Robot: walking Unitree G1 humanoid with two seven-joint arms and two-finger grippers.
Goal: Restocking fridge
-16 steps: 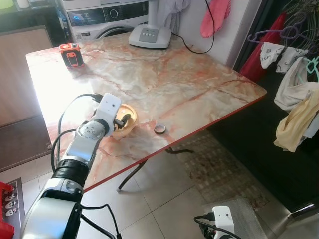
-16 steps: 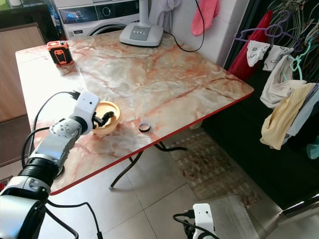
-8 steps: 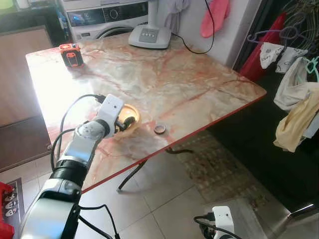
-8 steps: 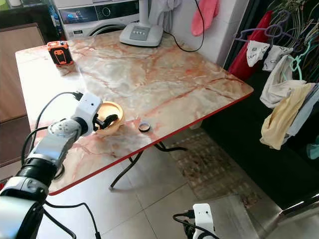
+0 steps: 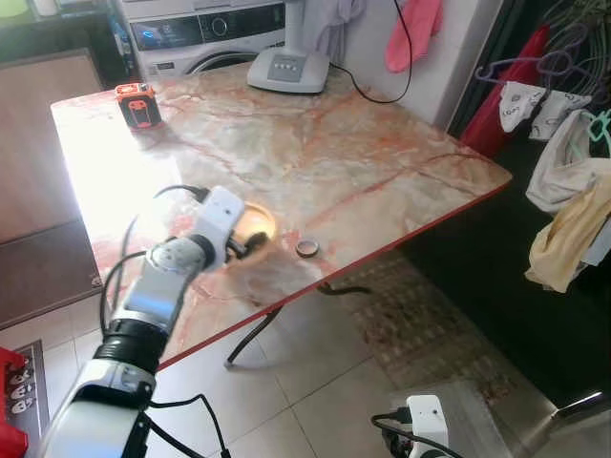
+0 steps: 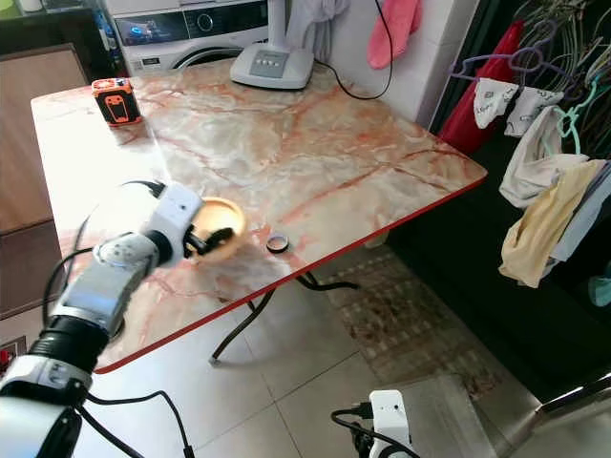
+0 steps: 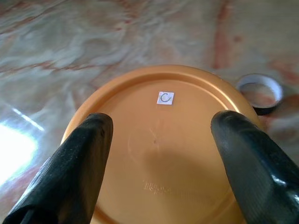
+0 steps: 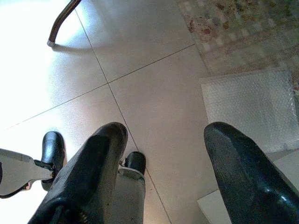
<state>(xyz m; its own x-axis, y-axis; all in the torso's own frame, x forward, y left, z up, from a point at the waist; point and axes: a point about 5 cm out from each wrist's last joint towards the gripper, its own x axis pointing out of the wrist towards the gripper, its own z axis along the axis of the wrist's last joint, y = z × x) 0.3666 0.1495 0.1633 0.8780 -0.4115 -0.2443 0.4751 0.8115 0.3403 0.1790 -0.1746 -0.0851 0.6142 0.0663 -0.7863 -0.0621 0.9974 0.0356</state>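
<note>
An orange plastic bowl (image 5: 254,221) sits on the marble table (image 5: 363,162) near its front edge. My left gripper (image 5: 252,244) is at the bowl, open, with its two black fingers (image 7: 88,140) spread wide across the bowl's face. In the left wrist view the bowl (image 7: 161,154) carries a small white sticker, and whether the fingers touch it is unclear. My right gripper (image 8: 163,135) hangs low over the tiled floor, open and holding nothing.
A small tape ring (image 5: 306,248) lies just right of the bowl. An orange-black device (image 5: 138,103) and a white appliance base (image 5: 289,69) stand at the table's far side. A washing machine (image 5: 205,33) is behind, and clothes on hangers (image 5: 573,191) hang at the right.
My left gripper and the orange bowl have shifted right along the table, closer to the tape ring. The right arm has not moved.
</note>
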